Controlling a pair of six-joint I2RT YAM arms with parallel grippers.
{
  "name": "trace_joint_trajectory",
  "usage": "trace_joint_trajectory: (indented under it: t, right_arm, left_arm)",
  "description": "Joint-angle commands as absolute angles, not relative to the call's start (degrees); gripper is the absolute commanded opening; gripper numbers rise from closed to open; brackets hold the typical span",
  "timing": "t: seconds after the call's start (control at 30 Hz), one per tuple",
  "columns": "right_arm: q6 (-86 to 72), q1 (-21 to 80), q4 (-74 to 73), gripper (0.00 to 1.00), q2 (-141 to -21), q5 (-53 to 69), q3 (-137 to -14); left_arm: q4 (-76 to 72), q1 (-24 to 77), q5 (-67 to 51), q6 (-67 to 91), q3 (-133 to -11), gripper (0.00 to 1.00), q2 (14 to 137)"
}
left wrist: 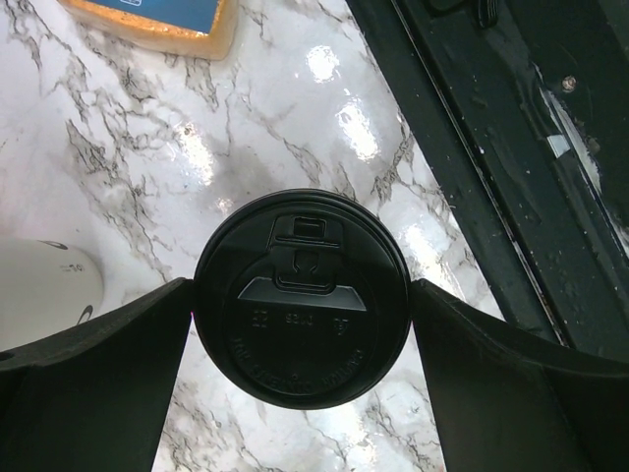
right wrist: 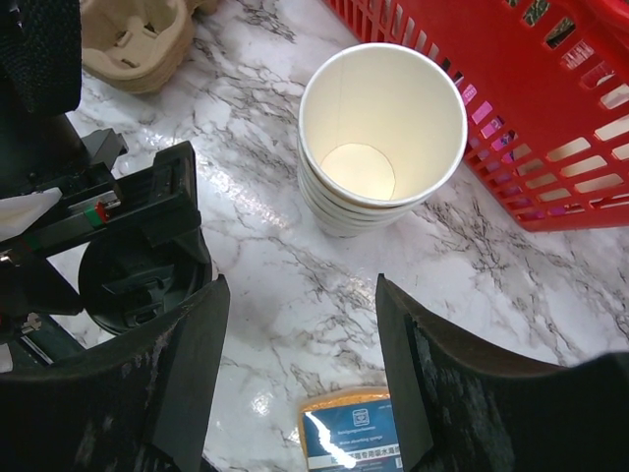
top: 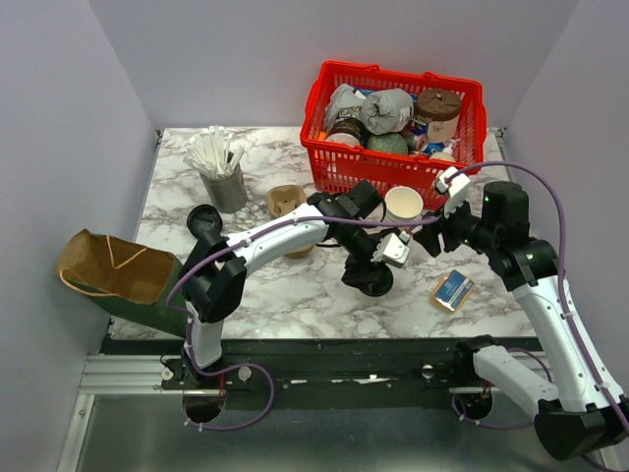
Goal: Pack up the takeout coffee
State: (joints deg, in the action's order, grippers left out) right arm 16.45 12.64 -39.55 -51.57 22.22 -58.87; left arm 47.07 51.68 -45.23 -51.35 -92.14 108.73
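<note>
A black coffee lid (left wrist: pixel 302 295) sits on a cup on the marble table between the wide-spread fingers of my left gripper (left wrist: pixel 302 287). The left finger meets its rim, and a thin gap shows at the right finger. From above, the lid (top: pixel 369 281) sits under that gripper (top: pixel 371 267) near the table's middle. A stack of white paper cups (right wrist: pixel 383 138) stands upright in front of the red basket, also seen from above as cups (top: pixel 403 205). My right gripper (right wrist: pixel 303 295) hangs open and empty over bare marble between the cups and a sponge, right of the lid (right wrist: pixel 128 285).
A blue and yellow sponge (top: pixel 452 290) lies at the front right. The red basket (top: pixel 334 162) of groceries stands at the back. A pulp cup carrier (top: pixel 285 200) and a cup of straws (top: pixel 221 172) are back left. An open paper bag (top: pixel 113 267) sits at the left edge.
</note>
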Motion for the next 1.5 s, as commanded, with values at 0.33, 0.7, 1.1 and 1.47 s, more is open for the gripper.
trace_joint_trajectory:
  t: [0.33, 0.7, 1.1, 1.47]
  right_arm:
    - [2.65, 12.04, -45.26, 0.73, -52.47, 30.41, -58.36]
    - [-1.85, 11.60, -43.16, 0.75, -54.05, 33.57, -56.78]
    - [-3.95, 11.43, -41.57, 0.75, -55.36, 37.18, -52.65]
    - [-7.73, 11.34, -34.38, 0.75, -59.76, 43.94, -44.40]
  left_arm:
    - [44.30, 52.21, -47.72, -49.48, -88.87, 0.99, 104.51]
    - [36.04, 52.21, -47.02, -45.71, -83.94, 0.99, 102.74]
    - [36.82, 51.77, -47.72, -42.19, -86.04, 0.99, 99.07]
    - [2.78, 40.63, -47.38, 4.50, -62.69, 0.99, 85.00]
